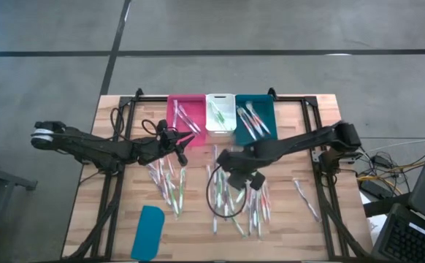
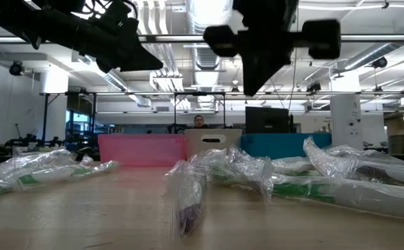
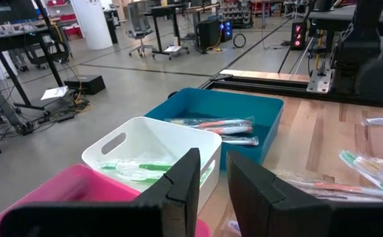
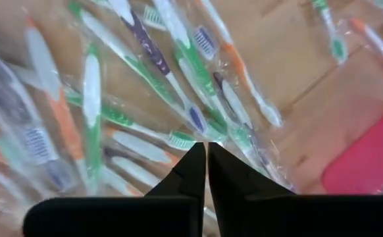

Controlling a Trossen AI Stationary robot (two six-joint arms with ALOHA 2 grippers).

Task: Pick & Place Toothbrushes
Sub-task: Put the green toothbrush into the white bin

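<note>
Many wrapped toothbrushes lie flat on the wooden table: one heap [image 1: 234, 204] below my right gripper, another [image 1: 167, 179] near my left. My left gripper [image 1: 180, 146] hovers at the pink bin's [image 1: 185, 113] near end, slightly open and empty [image 3: 211, 178]. My right gripper [image 1: 255, 180] hangs above the heap, shut and empty [image 4: 206, 158], and the toothbrushes [image 4: 145, 99] spread beneath it. In the low view it [image 2: 254, 87] is well above the wrapped toothbrushes [image 2: 243, 170]. The white bin [image 3: 152, 155] holds green ones and the teal bin [image 3: 224, 108] orange ones.
The three bins stand side by side at the table's far edge: pink, white [image 1: 220, 113], teal [image 1: 255, 117]. A flat teal lid [image 1: 148, 231] lies near the near-left corner. One stray toothbrush lies toward the right. Black frame rails run along both table sides.
</note>
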